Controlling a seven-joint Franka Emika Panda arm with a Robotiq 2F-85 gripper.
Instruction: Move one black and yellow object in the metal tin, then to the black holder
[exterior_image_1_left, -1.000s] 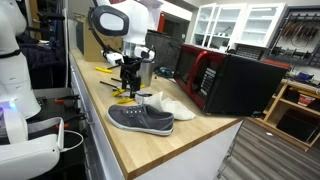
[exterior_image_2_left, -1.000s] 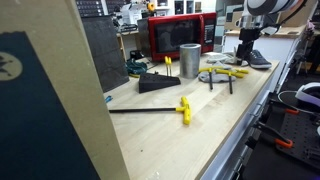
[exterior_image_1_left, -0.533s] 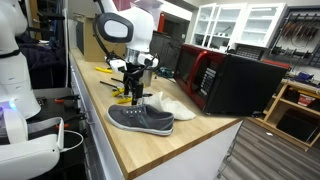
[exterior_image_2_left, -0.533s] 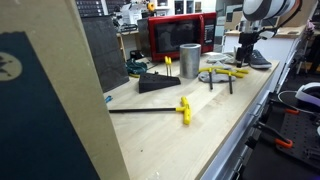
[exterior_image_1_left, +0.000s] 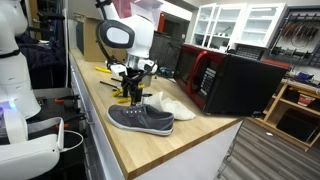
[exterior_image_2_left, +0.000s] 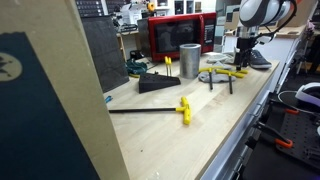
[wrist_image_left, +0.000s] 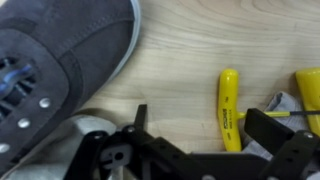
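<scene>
As the pincer (wrist_image_left: 196, 120) hangs wide open, the yellow tool (wrist_image_left: 229, 105) lies between its jaws, toward 3 o'clock, handle running twelve-to-six.

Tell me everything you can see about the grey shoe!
The shoe is a grey sneaker. Its top looks soft, like suede, with small lace holes, and a white sole rim runs around the bottom. It sits flat on its sole on the wooden table, near the edge, with nothing holding it. A white thing lies just behind it, but I can't tell if they touch.
</scene>
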